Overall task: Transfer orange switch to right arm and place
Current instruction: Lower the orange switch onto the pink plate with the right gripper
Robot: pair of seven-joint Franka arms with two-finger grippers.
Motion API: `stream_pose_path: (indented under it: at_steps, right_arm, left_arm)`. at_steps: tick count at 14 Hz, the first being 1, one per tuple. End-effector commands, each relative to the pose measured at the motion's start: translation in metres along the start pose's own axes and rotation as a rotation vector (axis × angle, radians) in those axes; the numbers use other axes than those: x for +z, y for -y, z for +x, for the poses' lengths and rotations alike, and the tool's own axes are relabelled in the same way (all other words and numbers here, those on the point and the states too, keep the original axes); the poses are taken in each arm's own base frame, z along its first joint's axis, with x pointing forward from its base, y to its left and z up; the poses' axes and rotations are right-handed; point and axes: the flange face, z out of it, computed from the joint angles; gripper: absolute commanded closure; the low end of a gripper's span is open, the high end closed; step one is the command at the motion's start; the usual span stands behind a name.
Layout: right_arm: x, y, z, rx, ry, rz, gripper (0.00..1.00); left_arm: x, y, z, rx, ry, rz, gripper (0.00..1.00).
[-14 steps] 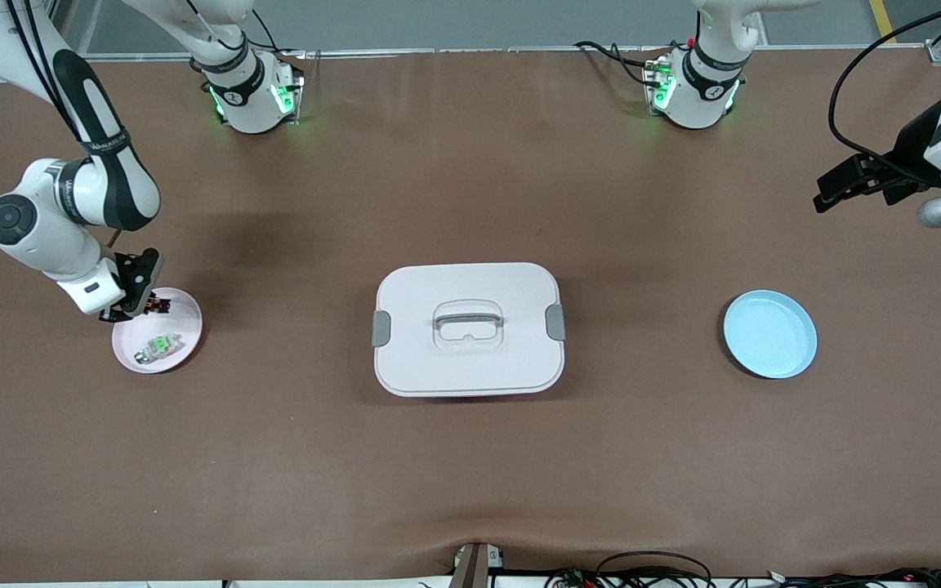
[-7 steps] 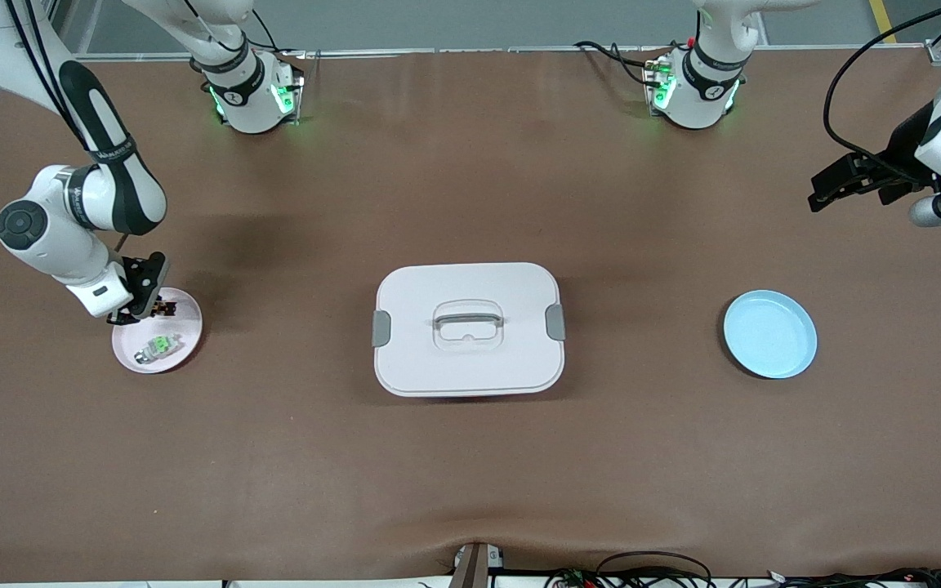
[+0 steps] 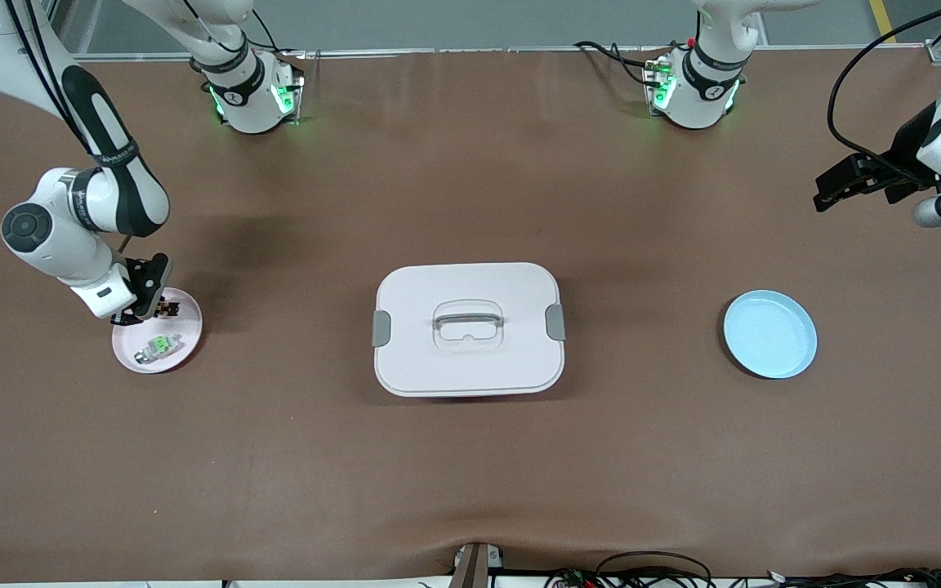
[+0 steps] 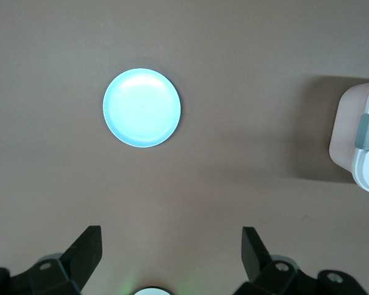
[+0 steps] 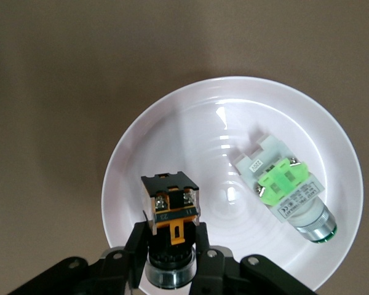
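Right wrist view is showing the right gripper (image 5: 172,251) clamping the black orange switch (image 5: 170,208), label reading "11", over the pink plate (image 5: 172,129) at lower centre; the left gripper (image 4: 172,261) is waiting, fingers spread.

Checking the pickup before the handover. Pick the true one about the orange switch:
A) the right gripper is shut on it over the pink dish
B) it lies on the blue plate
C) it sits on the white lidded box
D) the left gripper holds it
A: the right gripper clamps the orange switch over the pink dish, beside the green-and-white component.
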Motion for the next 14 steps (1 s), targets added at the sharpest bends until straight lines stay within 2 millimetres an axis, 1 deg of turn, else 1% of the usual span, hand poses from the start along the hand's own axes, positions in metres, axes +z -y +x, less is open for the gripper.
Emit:
stream_pose_path:
  at_steps: [1, 5, 7, 8, 9, 10, 12, 14]
  right_arm:
    - [0.000, 0.002, -0.005, -0.041, 0.006, -0.009, 0.84]
    - [-0.002, 0.001, -0.006, -0.048, 0.006, -0.011, 0.51]
    - [-0.009, 0.000, -0.006, -0.053, 0.009, -0.017, 0.42]
    - [-0.012, -0.001, -0.007, -0.062, 0.009, -0.021, 0.38]
    - [-0.013, -0.001, -0.006, -0.063, 0.009, -0.020, 0.37]
    - [-0.018, -0.002, -0.007, -0.059, 0.010, -0.024, 0.36]
    - [-0.030, -0.005, -0.007, -0.048, 0.014, -0.026, 0.30]
    - [-0.058, -0.011, -0.006, -0.034, 0.021, -0.057, 0.25]
  left_arm:
    - [-0.007, 0.003, -0.008, 0.009, -0.004, 0.020, 0.00]
    - [-0.008, 0.004, -0.007, 0.009, -0.006, 0.020, 0.00]
    - [-0.008, 0.003, -0.007, 0.012, -0.006, 0.020, 0.00]
    - [-0.008, 0.004, -0.006, 0.012, -0.007, 0.019, 0.00]
    - [-0.008, 0.003, -0.006, 0.014, -0.009, 0.019, 0.00]
    - [-0.008, 0.003, -0.006, 0.014, -0.009, 0.019, 0.00]
    - [-0.007, 0.003, -0.005, 0.014, -0.009, 0.019, 0.00]
    - [-0.006, 0.003, -0.005, 0.014, -0.008, 0.021, 0.00]
